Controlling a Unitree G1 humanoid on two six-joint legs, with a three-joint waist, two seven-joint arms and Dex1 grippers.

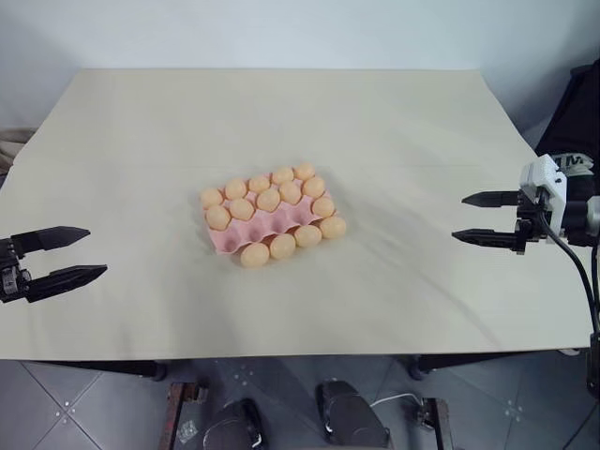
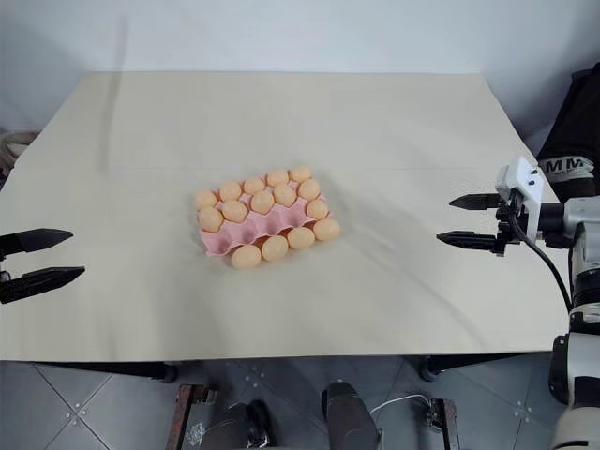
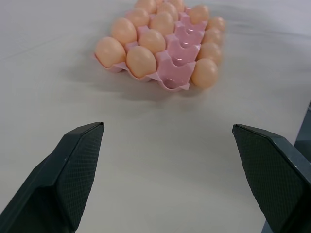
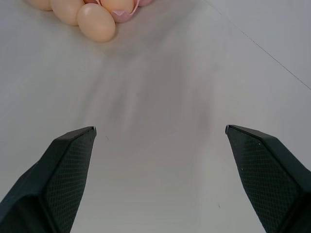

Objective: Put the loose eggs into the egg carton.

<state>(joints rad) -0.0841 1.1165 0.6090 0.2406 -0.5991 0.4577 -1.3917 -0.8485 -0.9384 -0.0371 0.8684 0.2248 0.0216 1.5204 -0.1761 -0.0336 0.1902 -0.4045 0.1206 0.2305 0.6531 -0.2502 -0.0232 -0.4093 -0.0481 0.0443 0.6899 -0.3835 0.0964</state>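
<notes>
End effectors hang wide open and empty over the tabletop [image 1: 141,141], the left end effector [image 1: 64,255] at its left edge, the right end effector [image 1: 487,217] near its right edge. Midway between them, well apart from both, sits the egg carton [image 1: 246,236] at the tabletop's middle. Four loose eggs [image 1: 294,241] lie in a row touching its near edge, where four cups stand empty.

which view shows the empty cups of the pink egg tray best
The left wrist view: the pink moulded egg tray is close, its row of empty cups open to view. Both head views show it small, cups barely visible. The right wrist view catches one corner.
</notes>
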